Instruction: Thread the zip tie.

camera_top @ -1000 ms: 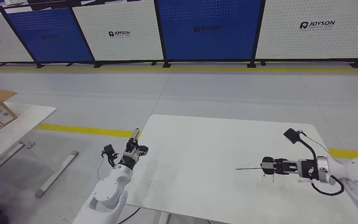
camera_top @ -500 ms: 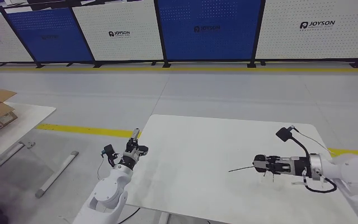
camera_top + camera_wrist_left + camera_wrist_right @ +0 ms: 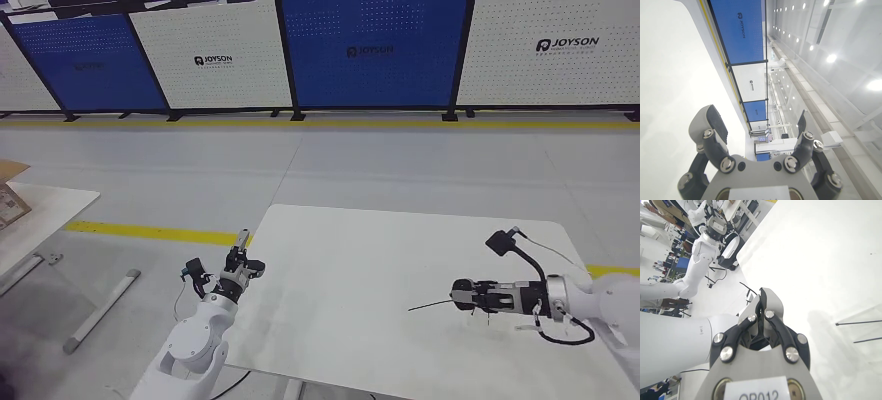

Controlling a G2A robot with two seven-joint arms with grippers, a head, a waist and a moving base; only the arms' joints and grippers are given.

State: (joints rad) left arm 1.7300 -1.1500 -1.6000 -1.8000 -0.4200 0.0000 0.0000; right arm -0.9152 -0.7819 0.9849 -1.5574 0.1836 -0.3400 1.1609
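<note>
My right hand point(image 3: 455, 293) has slid inward over the surface point(image 3: 350, 260), clenched on the zip tie point(image 3: 430, 302), whose free end pokes out ahead. My left hand point(image 3: 240, 245) hangs released, well apart at the surface's edge. Pinched at one spot, the tie could swivel or droop, so its tip misses the head.

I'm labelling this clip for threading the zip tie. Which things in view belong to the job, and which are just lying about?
Job: zip tie, pinched in the shut right pincer; open left pincer.
Lying about: two loose black ties on the table; cardboard box on the side table.
</note>
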